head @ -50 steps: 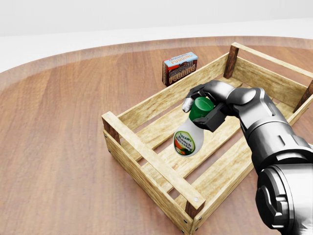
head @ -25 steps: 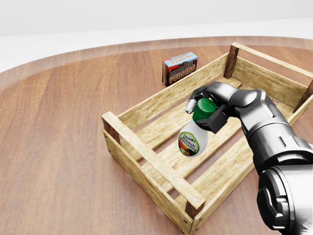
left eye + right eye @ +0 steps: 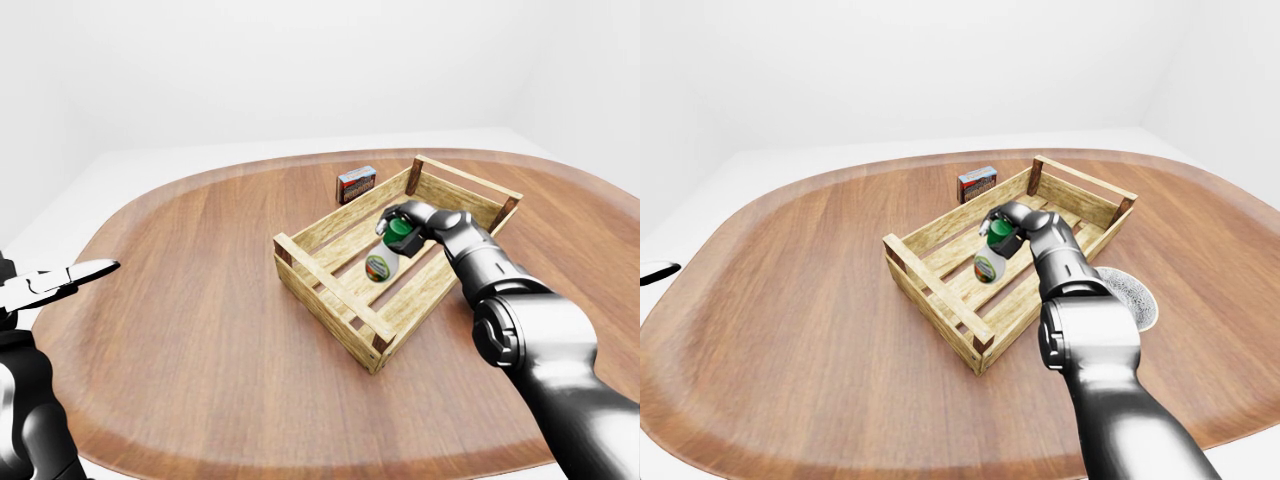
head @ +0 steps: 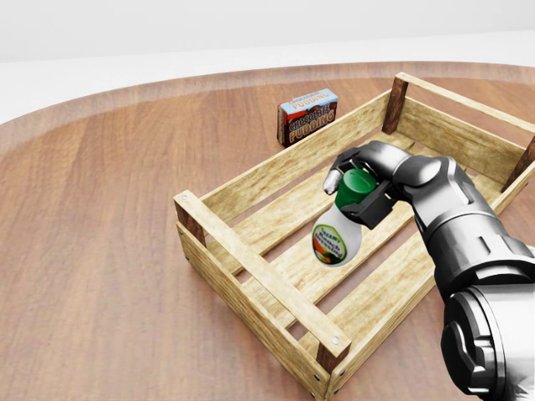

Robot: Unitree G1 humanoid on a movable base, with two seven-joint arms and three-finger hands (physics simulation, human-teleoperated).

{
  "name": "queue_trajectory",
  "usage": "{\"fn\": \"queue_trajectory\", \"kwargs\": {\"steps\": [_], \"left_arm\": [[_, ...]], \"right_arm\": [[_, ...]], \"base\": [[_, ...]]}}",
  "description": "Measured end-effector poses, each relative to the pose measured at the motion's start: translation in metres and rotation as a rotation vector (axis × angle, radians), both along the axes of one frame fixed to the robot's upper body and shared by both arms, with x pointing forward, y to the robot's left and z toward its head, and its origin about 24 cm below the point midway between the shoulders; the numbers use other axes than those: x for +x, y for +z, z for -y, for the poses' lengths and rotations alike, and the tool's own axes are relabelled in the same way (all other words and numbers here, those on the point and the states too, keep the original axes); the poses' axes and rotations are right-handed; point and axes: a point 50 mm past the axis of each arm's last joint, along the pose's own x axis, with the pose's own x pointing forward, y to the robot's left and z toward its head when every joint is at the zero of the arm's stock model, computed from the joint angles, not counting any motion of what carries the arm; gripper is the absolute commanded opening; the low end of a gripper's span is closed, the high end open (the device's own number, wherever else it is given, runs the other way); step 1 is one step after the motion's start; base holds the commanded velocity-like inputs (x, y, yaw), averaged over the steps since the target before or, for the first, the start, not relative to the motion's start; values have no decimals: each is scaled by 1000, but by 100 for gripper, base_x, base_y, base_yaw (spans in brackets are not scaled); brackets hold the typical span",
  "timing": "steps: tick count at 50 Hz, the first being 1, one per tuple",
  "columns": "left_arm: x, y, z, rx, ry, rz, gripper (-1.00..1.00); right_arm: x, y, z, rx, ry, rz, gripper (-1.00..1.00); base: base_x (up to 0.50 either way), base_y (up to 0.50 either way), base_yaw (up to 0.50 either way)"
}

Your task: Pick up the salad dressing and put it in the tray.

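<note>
The salad dressing [image 4: 338,238] is a white bottle with a green cap and a colourful label. My right hand [image 4: 355,192] is shut on its cap and holds it tilted, hanging inside the wooden slatted tray [image 4: 251,280], just above the slats near the tray's middle. My left hand [image 3: 60,280] is at the left edge of the left-eye view, far from the tray, with its fingers spread and nothing in it.
A chocolate pudding box [image 4: 308,115] stands on the round wooden table [image 4: 100,234] just above the tray's upper wall in the head view. A grey round patch [image 3: 1130,295] lies on the table right of the tray.
My right hand has carried the bottle a little to the right and down inside the tray. The bottle has swung slightly. The views have not shifted.
</note>
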Motion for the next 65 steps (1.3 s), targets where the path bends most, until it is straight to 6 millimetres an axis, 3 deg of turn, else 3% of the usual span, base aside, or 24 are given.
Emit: {"fn": "queue_trajectory", "kwargs": {"steps": [65], "left_arm": [[2,-2,0,-3,-5,-11,100]], "right_arm": [[-3,-7,5,-34,8,-33,-100]], "base": [[0,0,0]]}}
